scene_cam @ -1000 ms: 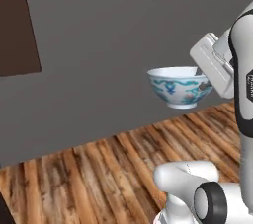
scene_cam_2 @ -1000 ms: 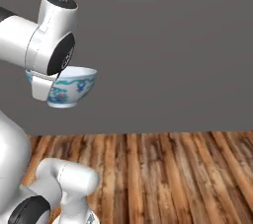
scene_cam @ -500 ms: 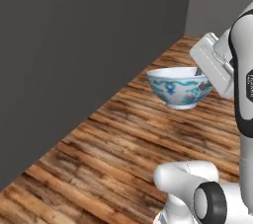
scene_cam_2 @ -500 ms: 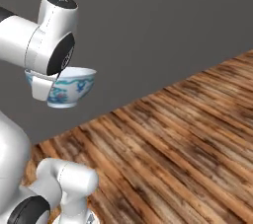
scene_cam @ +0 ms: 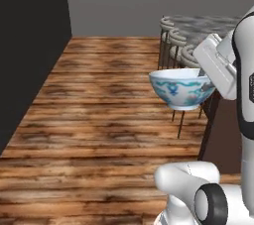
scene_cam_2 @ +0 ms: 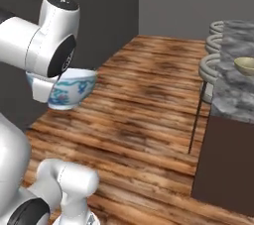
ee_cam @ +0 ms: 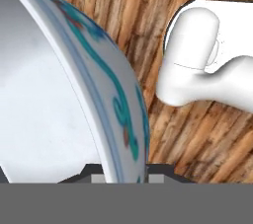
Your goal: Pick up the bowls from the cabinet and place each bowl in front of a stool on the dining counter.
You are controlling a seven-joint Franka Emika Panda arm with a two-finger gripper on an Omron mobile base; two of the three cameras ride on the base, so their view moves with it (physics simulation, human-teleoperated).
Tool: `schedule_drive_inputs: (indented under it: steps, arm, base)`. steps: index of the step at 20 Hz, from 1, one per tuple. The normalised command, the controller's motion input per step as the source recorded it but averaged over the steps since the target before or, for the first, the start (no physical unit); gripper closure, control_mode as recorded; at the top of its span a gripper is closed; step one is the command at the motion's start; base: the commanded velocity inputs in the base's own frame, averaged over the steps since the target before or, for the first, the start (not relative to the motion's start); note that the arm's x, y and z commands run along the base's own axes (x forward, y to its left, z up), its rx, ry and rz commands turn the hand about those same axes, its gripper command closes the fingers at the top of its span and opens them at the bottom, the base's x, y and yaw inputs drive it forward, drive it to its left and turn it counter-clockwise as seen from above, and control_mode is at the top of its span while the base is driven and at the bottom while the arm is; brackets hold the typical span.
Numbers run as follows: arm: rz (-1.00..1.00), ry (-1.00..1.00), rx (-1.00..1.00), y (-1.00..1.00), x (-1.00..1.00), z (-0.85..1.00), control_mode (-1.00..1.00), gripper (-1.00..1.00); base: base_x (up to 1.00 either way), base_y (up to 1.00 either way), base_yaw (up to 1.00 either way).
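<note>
In the left base view, the hand (scene_cam: pixel 204 81) was clamped on the near rim of the painted white bowl (scene_cam: pixel 179 88), which hung upright in the air above the plank floor (scene_cam: pixel 99 120), clear of any support. The bowl carried a blue-green pattern with red touches and stood on a small foot. Behind it a row of round stools (scene_cam: pixel 174 38) lined the edge of the marbled bench (scene_cam: pixel 213 22), and a dark wall (scene_cam: pixel 30 45) ran along the left. In the right base view, the same bowl (scene_cam_2: pixel 69 88) sat under the white wrist, again held aloft and level, with the hand (scene_cam_2: pixel 47 89) largely masked by the arm housing. To the right the bench (scene_cam_2: pixel 237 85) showed its grey-and-black slab on a dark wood base, and the olive-tan bowl (scene_cam_2: pixel 245 66) rested upright on that slab, near the stools (scene_cam_2: pixel 214 50). The two bowls were well apart. In the hand view, the painted bowl's wall (ee_cam: pixel 106 94) ran up from the bottom edge, its rim pinched narrowly between the fingers, with the white interior to the left and the floor (ee_cam: pixel 148 1) beyond
</note>
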Motion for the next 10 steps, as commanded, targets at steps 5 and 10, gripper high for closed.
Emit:
schedule_drive_inputs:
  steps: [5, 10]
  arm:
    - [0.00, 0.00, 0.00, 0.00, 0.00, 0.00, 1.00, 1.00]
    - [0.00, 0.00, 0.00, 0.00, 0.00, 0.00, 1.00, 1.00]
  base:
    - [1.00, 0.80, -0.54]
    - [1.00, 0.96, -0.50]
